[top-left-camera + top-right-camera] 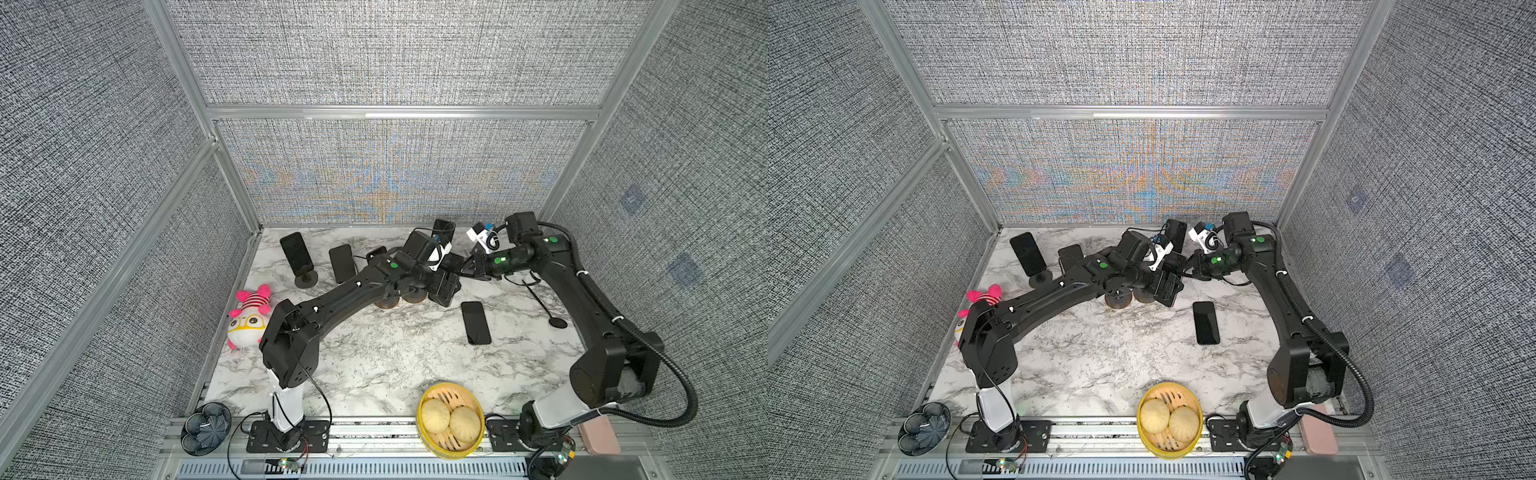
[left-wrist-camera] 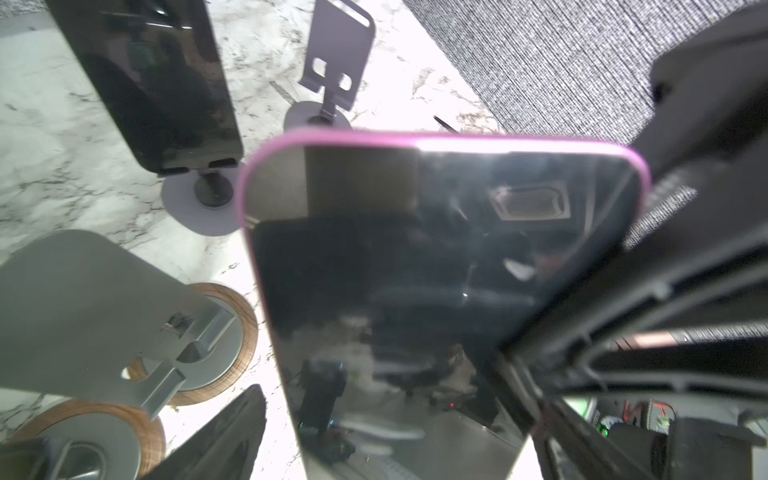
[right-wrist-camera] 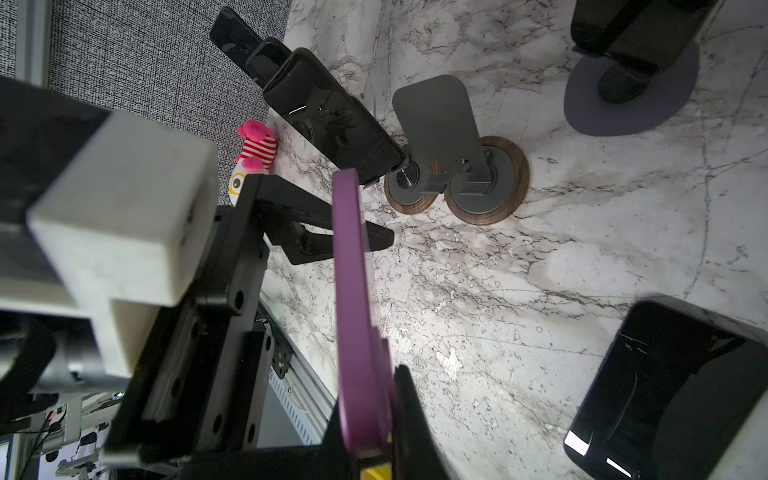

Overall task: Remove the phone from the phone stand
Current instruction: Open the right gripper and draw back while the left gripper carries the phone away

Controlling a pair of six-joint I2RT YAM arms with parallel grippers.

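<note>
While the right gripper (image 3: 370, 415) is clamping the purple-cased phone (image 3: 353, 291) across its two faces, at the end where the camera bump is standing out, the slab is hanging in the air above the worktop (image 1: 374, 353), near its far edge and right of its middle, and appears clear of every stand. The left gripper (image 1: 448, 284) is facing the phone's screen with its jaws spread wide. One finger (image 2: 224, 432) is showing a strip of bare marble between itself and the case. An empty grey stand (image 3: 436, 124) on a wood-ringed base is standing near the phone's free end. Judging by its look, the phone is behaving as a stiff, fairly dense slab. Its glossy glass is likely offering a slippery, breakable surface, whereas the matt case is probably giving the pads better purchase. Being gripped at one end, it is likely levering against the jaws. A second hold is therefore best taken across the cased long edges near the middle, rather than by pressing hard on the screen.
</note>
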